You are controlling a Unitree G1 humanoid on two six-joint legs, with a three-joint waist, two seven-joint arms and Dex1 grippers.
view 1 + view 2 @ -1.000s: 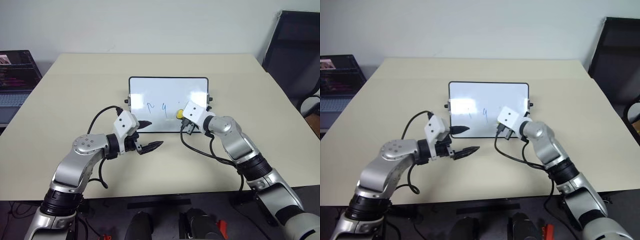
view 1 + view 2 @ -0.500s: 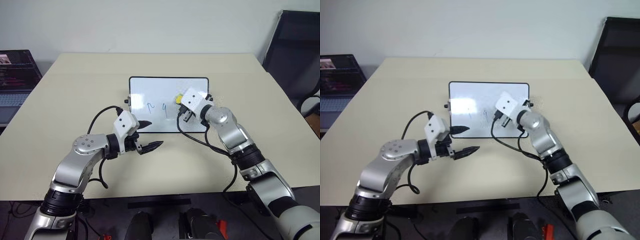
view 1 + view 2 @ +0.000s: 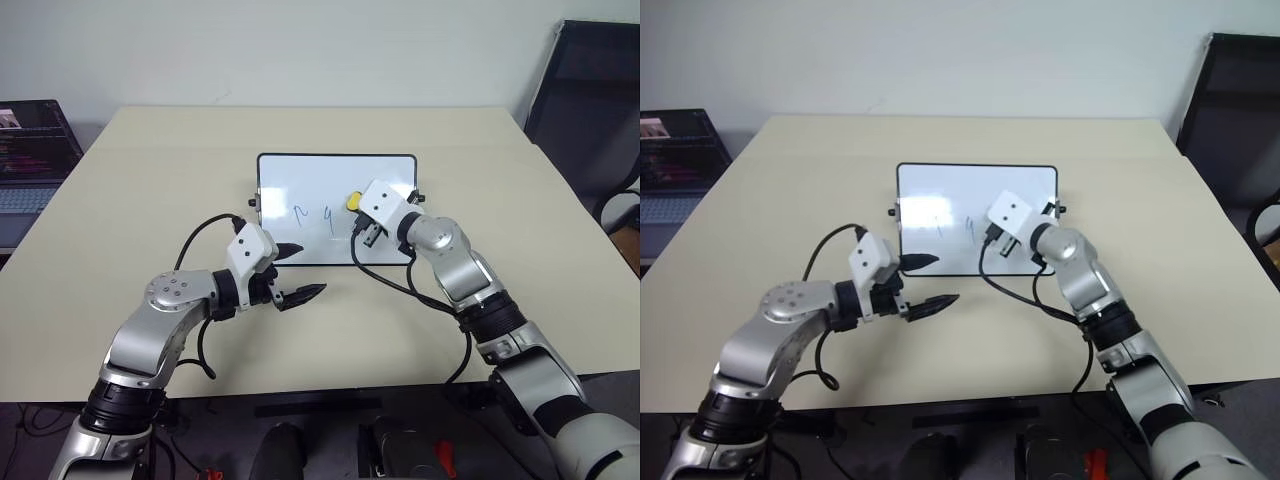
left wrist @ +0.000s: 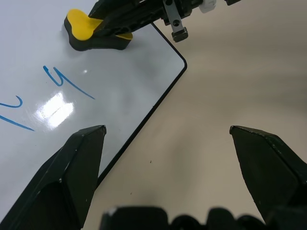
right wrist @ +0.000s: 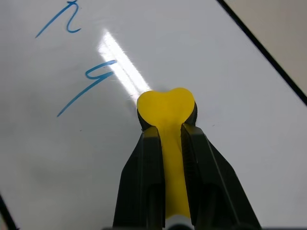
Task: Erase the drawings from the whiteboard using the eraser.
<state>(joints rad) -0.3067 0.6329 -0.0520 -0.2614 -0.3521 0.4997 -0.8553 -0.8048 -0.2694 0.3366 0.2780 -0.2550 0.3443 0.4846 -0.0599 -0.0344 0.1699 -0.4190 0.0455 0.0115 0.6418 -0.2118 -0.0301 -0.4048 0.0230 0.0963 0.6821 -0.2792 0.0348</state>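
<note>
Gripping the eraser (image 5: pixel 166 108) tightly in the right gripper (image 5: pixel 166 139), pressing it flat on the whiteboard (image 3: pixel 300 180) just beside the drawings (image 3: pixel 318 212) for wiping. Hanging the left gripper (image 3: pixel 290 272) spread wide and empty at the board's near edge, likely for steadying.

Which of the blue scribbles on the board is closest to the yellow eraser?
The scribble shaped like a 4 or y, the one toward the robot's right. It lies just beside the eraser on the whiteboard; the curled scribble lies beyond it.
</note>
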